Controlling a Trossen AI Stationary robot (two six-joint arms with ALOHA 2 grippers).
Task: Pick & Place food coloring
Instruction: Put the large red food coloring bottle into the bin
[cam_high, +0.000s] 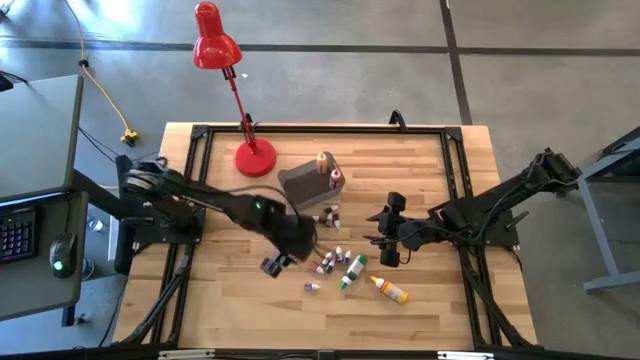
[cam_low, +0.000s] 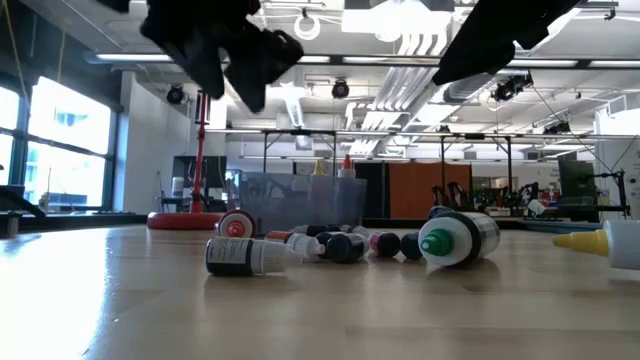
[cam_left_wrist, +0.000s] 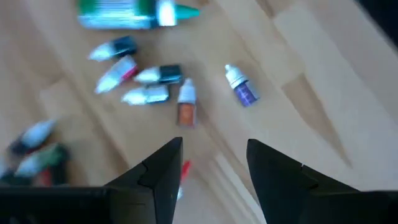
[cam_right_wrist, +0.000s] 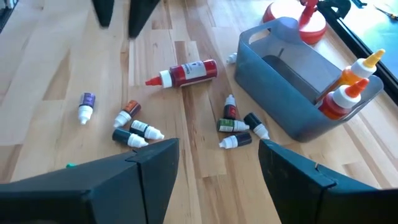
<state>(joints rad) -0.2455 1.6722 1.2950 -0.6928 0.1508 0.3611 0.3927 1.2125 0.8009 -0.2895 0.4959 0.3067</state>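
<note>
Food coloring bottles (cam_high: 338, 262) are lying scattered on the counter (cam_high: 440, 310), most of them between the two sets of jaws, with a red bottle (cam_right_wrist: 186, 73) lying just under the left gripper (cam_high: 272, 264). Two orange-capped bottles (cam_right_wrist: 345, 87) are standing upright inside the grey bin (cam_right_wrist: 292, 87), which is sitting beyond the loose bottles, near the red lamp (cam_high: 235, 90). The left gripper is hovering above the counter with its jaws released and nothing between them; a small purple bottle (cam_left_wrist: 242, 88) and a cluster of tiny white-capped ones (cam_left_wrist: 146, 84) are lying ahead of its jaws. The right gripper (cam_high: 388, 240) is hanging off to the other side of the scatter, jaws spread wide and grasping nothing
</note>
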